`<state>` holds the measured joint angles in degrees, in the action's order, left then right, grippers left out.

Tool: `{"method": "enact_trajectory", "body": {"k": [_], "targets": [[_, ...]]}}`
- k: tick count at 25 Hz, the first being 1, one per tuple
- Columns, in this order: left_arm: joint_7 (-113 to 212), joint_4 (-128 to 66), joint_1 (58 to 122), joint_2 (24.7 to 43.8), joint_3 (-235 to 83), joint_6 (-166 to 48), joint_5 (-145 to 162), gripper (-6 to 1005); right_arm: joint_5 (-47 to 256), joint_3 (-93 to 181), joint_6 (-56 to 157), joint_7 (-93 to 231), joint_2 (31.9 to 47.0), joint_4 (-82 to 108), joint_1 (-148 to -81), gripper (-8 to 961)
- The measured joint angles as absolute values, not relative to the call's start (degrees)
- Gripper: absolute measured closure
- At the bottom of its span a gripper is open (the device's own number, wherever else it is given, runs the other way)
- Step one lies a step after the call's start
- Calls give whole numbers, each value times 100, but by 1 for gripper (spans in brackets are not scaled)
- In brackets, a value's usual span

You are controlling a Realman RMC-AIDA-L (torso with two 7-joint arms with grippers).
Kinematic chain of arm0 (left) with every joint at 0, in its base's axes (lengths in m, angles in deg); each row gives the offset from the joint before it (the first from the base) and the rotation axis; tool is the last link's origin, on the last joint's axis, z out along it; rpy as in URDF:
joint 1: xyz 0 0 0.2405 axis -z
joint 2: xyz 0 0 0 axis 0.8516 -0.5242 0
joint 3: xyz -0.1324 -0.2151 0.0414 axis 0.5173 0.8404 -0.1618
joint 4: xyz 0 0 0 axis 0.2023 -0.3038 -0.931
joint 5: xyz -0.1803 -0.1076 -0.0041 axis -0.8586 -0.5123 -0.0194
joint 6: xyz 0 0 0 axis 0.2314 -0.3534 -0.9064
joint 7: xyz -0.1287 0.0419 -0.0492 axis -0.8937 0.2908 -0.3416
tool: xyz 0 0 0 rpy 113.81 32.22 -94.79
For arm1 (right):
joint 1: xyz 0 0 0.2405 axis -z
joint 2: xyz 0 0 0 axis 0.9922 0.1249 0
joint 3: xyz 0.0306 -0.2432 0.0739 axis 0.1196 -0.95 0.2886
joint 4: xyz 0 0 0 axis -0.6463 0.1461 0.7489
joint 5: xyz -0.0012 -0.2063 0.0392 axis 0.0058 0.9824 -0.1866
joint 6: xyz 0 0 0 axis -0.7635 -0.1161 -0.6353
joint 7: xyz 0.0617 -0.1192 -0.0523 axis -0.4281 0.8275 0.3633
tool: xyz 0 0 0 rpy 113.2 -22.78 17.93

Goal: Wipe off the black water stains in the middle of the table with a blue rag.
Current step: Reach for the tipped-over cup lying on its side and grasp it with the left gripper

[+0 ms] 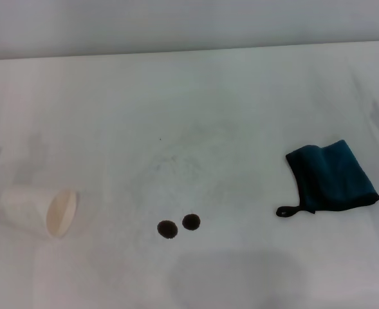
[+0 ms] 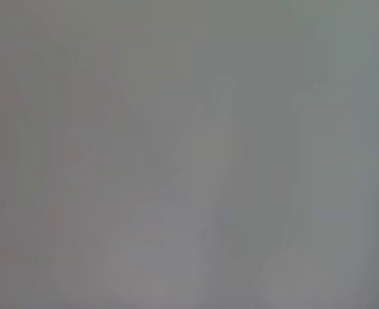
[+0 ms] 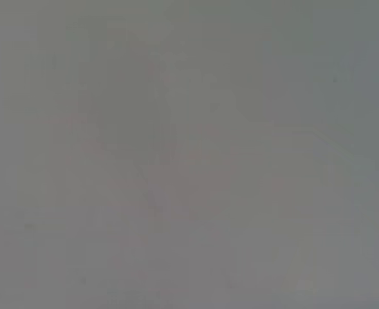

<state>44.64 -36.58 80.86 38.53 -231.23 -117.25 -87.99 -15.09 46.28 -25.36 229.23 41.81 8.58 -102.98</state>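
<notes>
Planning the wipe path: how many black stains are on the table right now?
2. One stain and a second stain sit side by side, apart, near the table's front middle, between the tipped paper cup and the blue rag.

The worktop [image 1: 189, 103] is white and matte, marked with faint grey smudges. A plain grey wall [image 1: 189, 22] runs behind its far edge. Lighting is diffuse, with soft shadows.

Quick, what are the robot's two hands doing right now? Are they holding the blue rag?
Left gripper: not in view in any picture.
Right gripper: not in view either.
The blue rag lies alone on the table, with nothing holding it.
</notes>
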Motion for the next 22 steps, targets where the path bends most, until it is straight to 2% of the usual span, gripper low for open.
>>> {"method": "enact_trajectory", "body": {"k": [22], "targets": [[4462, -3655, 8090, 3832, -22992, -11446, -8776, 126, -1533, 4628, -2565, 22883, 4183, 839, -10346, 92]]}}
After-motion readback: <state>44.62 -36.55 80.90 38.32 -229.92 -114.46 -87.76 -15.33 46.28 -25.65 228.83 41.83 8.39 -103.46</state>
